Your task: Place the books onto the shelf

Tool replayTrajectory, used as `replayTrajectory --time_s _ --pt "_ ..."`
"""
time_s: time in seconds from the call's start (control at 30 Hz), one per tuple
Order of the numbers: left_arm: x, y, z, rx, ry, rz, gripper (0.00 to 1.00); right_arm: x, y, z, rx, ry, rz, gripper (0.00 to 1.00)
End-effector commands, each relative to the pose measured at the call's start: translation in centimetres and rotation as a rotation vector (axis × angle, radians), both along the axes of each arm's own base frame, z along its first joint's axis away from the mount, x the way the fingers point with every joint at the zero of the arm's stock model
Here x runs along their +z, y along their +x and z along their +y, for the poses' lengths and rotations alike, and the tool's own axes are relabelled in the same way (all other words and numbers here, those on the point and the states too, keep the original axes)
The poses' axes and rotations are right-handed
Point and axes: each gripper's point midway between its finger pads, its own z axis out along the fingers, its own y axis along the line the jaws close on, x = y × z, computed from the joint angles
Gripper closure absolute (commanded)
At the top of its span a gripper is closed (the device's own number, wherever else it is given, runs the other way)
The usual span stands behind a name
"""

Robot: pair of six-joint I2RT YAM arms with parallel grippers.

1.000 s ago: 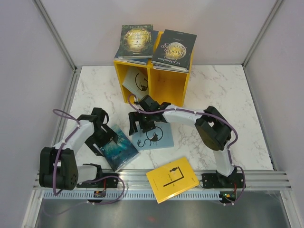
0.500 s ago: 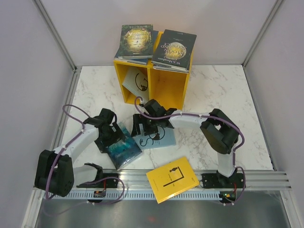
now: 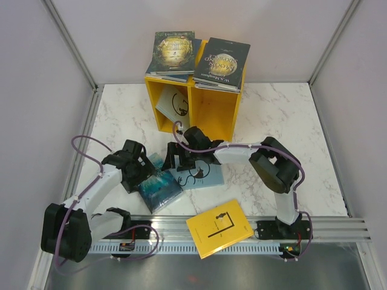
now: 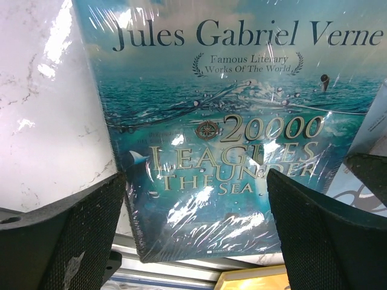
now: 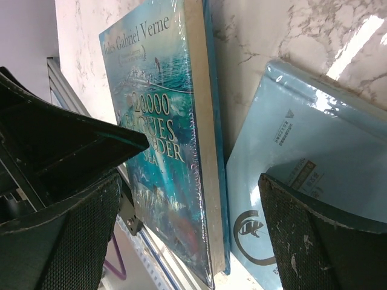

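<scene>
1. Fingers of the left gripper (image 4: 193, 235) stand wide apart above the teal book (image 4: 205, 151), holding nothing.
2. Those of the right gripper (image 5: 187, 229) gape too, empty, over the teal book's edge and the light blue book (image 5: 302, 151) just beside it.
3. Behind, the shelf (image 3: 211, 112) has a grey book (image 3: 172, 104) leaning in its left compartment.

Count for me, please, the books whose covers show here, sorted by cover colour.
Green-gold book: 1
Black book: 1
Grey book: 1
Teal book: 1
Light blue book: 1
Yellow book: 1
Total: 6. Further books lie under the two on top of the shelf, showing edges only, so they are not counted.
</scene>
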Motion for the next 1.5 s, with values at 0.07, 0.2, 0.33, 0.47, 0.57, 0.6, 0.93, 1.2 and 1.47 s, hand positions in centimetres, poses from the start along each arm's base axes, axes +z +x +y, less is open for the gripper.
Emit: replayTrajectory --time_s 0.07,0.2,0.33,0.47,0.57,0.6,0.93,1.2,1.47 --pt "-2.8 -0.2 0.5 0.103 0.014 0.032 0.00 -0.4 0.3 -0.5 -0.016 0.030 0.009 0.02" --pt "-4.8 -1.2 0.6 0.099 0.027 0.104 0.00 -1.8 -0.4 -1.7 -0.026 0.013 0.044 0.03" --pt "-5.2 1.0 -1.7 0.042 -0.075 0.025 0.00 -2.1 -1.3 -2.5 -0.028 0.012 0.049 0.03" --pt "-5.0 3.8 -5.4 -0.096 -0.189 -0.027 0.00 -2.2 -1.7 -4.0 -0.041 0.000 0.056 0.03" --pt "-3.8 6.1 -8.5 -0.178 -0.248 -0.075 0.00 -2.1 -1.6 -5.1 -0.058 -0.002 0.059 0.03" --pt "-3.5 6.1 -9.7 -0.213 -0.253 -0.082 0.00 -2.2 -1.5 -5.6 -0.066 -0.005 0.065 0.03" --pt "3.4 8.0 -14.0 -0.353 -0.392 -0.241 0.00 -1.2 0.8 -6.5 -0.104 0.020 0.052 0.03" --pt "4.2 5.9 -8.1 -0.215 -0.286 -0.192 0.00 -1.4 2.6 -6.5 -0.101 0.025 0.049 0.03" --pt "1.0 2.3 -3.9 -0.073 -0.218 -0.102 0.00 -4.2 2.1 -7.2 -0.100 0.002 0.085 0.03"
